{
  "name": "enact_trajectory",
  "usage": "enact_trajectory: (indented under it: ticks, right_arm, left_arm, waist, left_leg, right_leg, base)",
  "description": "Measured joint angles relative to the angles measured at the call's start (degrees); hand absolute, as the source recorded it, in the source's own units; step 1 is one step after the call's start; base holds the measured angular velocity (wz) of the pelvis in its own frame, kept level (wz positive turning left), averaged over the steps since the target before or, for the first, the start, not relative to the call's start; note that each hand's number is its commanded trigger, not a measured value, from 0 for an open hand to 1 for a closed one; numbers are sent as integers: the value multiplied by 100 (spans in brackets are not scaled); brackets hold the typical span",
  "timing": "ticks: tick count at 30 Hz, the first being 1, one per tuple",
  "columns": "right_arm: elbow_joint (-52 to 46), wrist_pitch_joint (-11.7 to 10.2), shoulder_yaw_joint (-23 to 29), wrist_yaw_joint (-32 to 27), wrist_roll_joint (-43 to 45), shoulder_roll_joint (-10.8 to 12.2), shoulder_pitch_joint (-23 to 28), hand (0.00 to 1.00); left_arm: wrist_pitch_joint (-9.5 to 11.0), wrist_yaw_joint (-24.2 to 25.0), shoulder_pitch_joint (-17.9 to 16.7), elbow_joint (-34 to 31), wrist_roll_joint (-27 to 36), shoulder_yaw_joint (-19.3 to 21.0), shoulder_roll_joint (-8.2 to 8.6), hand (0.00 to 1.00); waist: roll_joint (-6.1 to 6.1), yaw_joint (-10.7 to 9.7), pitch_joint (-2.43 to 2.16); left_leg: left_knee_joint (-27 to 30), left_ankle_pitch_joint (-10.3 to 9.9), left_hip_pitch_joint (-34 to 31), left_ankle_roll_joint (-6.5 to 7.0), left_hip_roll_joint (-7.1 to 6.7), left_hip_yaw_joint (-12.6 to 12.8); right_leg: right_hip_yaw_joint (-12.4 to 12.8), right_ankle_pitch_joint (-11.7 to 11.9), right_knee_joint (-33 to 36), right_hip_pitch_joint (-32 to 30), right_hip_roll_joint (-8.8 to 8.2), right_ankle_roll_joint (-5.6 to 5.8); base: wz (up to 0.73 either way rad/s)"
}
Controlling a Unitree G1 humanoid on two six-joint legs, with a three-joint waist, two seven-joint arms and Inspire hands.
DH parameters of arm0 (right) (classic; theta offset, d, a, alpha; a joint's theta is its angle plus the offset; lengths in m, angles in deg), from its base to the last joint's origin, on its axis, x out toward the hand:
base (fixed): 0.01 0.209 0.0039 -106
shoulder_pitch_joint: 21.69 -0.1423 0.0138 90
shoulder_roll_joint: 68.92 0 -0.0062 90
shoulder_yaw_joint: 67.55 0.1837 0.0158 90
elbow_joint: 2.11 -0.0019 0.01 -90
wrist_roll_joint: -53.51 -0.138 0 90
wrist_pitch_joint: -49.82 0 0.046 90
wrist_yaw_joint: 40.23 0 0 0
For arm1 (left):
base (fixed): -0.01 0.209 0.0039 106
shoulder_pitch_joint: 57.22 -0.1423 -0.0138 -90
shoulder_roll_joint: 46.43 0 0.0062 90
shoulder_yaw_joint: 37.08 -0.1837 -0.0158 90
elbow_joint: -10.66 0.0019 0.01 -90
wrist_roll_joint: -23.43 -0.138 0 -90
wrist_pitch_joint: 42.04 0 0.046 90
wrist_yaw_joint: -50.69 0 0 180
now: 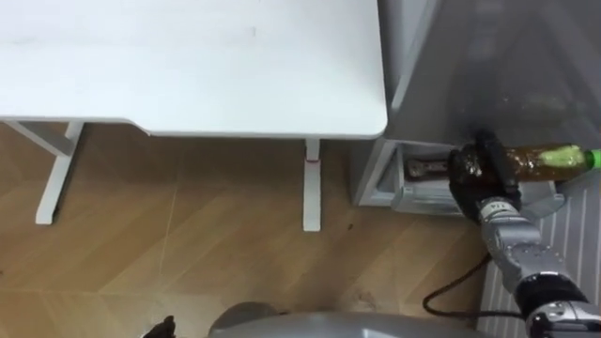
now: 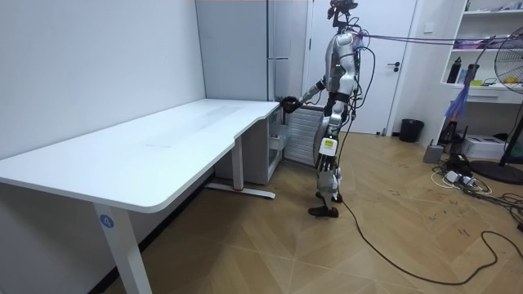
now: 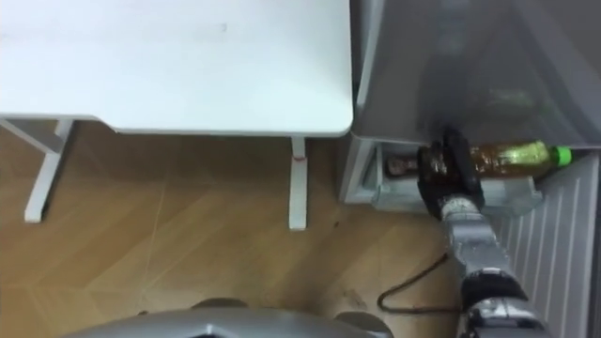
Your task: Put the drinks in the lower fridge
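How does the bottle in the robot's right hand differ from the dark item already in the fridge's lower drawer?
The bottle is amber with a green cap; the dark item is dark brown with a greyish label. The bottle is gripped in the right hand at the drawer; the dark item lies inside it, untouched. The bottle shows longer than the dark item, which is partly hidden. Both lie sideways at the foot of the fridge.

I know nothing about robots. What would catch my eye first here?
Your eye lands on the robot's right hand, curled round an amber bottle with a green cap, by the open bottom compartment of the grey fridge. To its left, a big white table stands over the wooden floor.
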Motion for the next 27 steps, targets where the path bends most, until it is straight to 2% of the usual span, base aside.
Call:
enact_trajectory:
  ticks: [2,5,8,9,10,13,17,18,20,22,27]
  right_arm:
    - [371,2,92,34,27,-2,-363,100]
    - [812,-10,376,41,15,-12,-907,100]
    - [1130,-29,543,40,-11,-39,-1243,100]
    - [1212,-32,551,29,-39,-60,-1284,100]
    - [1320,-33,573,11,-65,-92,-1326,100]
    - [1429,-34,593,-41,-183,-109,-1348,100]
    - [1760,-19,616,-73,-191,-112,-1508,100]
    - [1834,-7,753,-76,-185,-115,-1553,100]
    - [1872,-9,882,-77,-174,-126,-1550,100]
    - [1992,-7,882,-76,-167,-132,-1549,100]
    - [2001,-10,876,-76,-168,-250,-1565,100]
  left_arm:
    - [20,-9,181,14,7,-1,-19,0]
    - [163,-47,463,20,72,-19,-27,0]
    - [208,-52,599,38,71,-192,-66,0]
    - [218,-53,626,60,71,-223,-66,0]
    - [243,-54,721,156,74,-242,-65,0]
    - [259,-65,875,374,73,-248,-70,0]
    - [264,-174,885,404,70,-330,-88,0]
    - [266,-178,895,387,64,-353,-87,0]
    - [286,-186,897,397,64,-345,-100,0]
    - [290,-235,887,413,60,-350,-154,0]
    - [391,-318,895,430,74,-472,-177,0]
  waist:
    - [0,4,14]
    - [19,20,73]
    - [25,59,90]
    - [24,74,96]
    - [7,189,107]
    - [-15,345,121]
    - [-26,352,134]
    - [-30,351,139]
    - [-27,356,145]
    - [-34,378,182]
    - [-18,471,206]
  left_leg:
    - [41,63,-208,34,-13,5]
    - [163,188,-675,76,-31,-47]
    - [193,316,-993,89,-24,-46]
    - [189,336,-1031,90,-26,-43]
    - [193,359,-1114,91,-30,-3]
    - [252,410,-1340,98,-39,95]
    - [461,406,-1683,91,-73,97]
    - [563,391,-1829,89,-102,94]
    - [736,339,-2018,89,-129,104]
    - [1037,204,-2208,67,-121,104]
    - [1500,68,-2719,39,-120,102]
  right_leg:
    - [11,20,162,-270,-36,-4]
    - [10,87,321,-753,-61,-7]
    - [16,124,357,-1096,-62,-13]
    - [18,131,381,-1176,-68,-7]
    - [56,129,487,-1310,-89,-6]
    - [106,76,790,-1650,-164,-76]
    - [49,-64,1174,-2056,-291,-127]
    - [39,-150,1360,-2223,-372,-132]
    - [31,-283,1626,-2427,-435,-142]
    - [26,-447,1924,-2593,-459,-166]
    - [-8,-652,2456,-3104,-618,-256]
  base:
    - [0]
    - [8]
    - [1]
    - [-4]
    - [-9]
    - [-6]
    - [9]
    - [21]
    - [20]
    - [11]
    - [6]
